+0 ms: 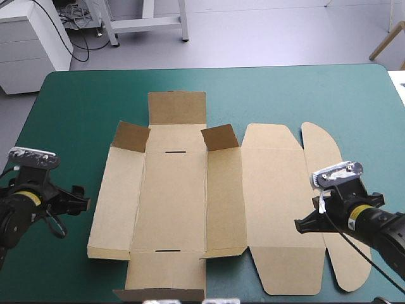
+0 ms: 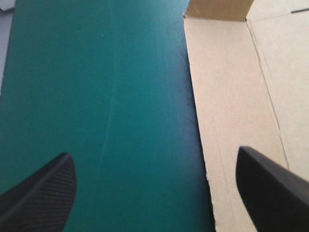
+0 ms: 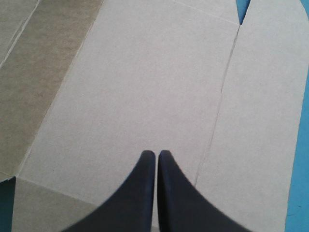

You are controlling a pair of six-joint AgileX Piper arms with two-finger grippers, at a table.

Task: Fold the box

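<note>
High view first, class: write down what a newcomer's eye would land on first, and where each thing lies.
The brown box dominates: a cut sheet lying nearly flat across the middle of the teal-green table, with two small flaps raised at its far corners. The left pincer stands open across the sheet's left edge; the right pincer is shut above the sheet's right-hand panels.
</note>
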